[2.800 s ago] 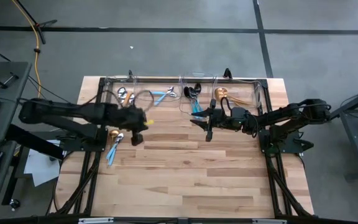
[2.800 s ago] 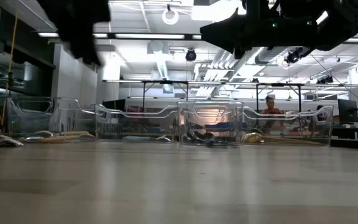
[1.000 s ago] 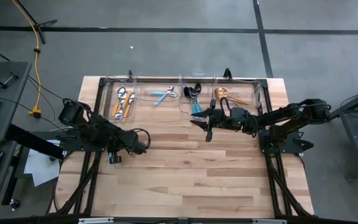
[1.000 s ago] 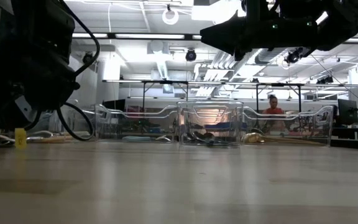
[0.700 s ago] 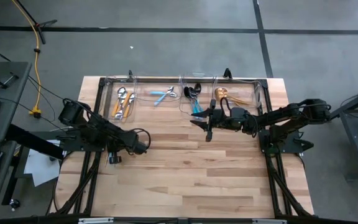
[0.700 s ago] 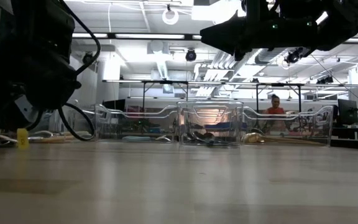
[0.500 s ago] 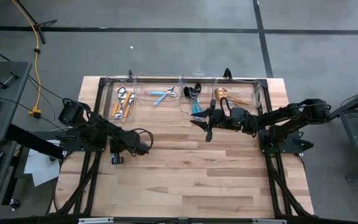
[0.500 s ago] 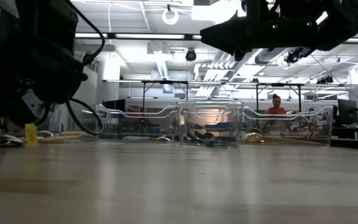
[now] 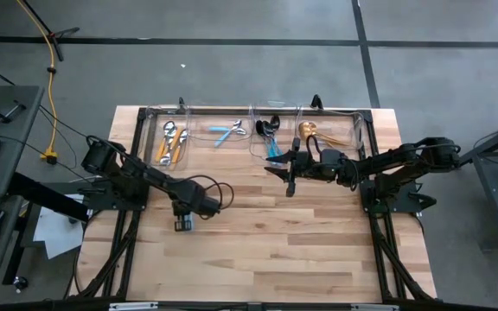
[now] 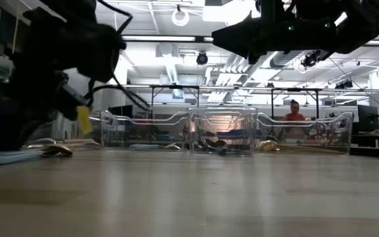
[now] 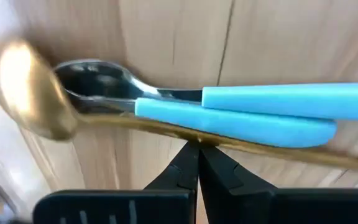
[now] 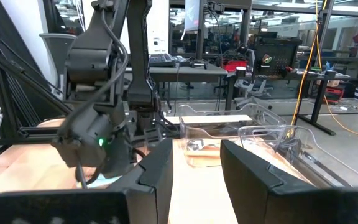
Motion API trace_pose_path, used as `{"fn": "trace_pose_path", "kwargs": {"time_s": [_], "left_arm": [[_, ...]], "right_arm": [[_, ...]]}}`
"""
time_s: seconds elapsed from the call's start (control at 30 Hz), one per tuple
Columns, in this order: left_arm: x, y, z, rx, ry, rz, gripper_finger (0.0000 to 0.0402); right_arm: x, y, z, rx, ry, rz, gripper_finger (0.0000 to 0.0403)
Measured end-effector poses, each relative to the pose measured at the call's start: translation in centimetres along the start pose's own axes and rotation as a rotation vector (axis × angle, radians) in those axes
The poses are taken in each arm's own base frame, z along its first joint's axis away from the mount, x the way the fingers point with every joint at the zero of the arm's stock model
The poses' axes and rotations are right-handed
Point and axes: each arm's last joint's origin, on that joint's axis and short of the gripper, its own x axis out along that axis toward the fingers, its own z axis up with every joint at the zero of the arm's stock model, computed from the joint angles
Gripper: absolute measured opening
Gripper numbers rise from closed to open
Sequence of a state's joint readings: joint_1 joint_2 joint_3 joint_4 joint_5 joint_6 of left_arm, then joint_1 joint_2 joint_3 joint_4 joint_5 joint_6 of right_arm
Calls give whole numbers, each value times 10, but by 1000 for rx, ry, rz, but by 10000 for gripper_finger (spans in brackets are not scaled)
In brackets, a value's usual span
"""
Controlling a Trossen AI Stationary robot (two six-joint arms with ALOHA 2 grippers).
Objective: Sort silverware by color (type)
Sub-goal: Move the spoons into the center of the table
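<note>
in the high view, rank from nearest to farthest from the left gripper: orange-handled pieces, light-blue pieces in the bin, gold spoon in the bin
1. Orange-handled pieces, leftmost bin, nearest the left gripper.
2. Light-blue pieces, next bin rightward.
3. Gold spoon, rightmost bin, by the right gripper.

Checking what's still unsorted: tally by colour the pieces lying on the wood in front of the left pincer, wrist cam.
gold spoon: 1
light-blue-handled pieces: 2 (one shows a silver spoon head, the other's head is hidden)
Total: 3
The left pincer is shut, tips right at the gold handle; can't tell if it grips it.
</note>
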State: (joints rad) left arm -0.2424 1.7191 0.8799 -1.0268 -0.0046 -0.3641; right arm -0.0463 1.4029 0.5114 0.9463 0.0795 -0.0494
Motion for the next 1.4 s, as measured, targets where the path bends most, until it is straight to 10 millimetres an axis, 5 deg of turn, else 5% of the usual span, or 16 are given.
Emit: {"fn": "trace_pose_path", "kwargs": {"time_s": [1.4], "left_arm": [[-29,4,60,181,-557,-82,0]], "right_arm": [[0,0,0,-3,0,0,119]]}}
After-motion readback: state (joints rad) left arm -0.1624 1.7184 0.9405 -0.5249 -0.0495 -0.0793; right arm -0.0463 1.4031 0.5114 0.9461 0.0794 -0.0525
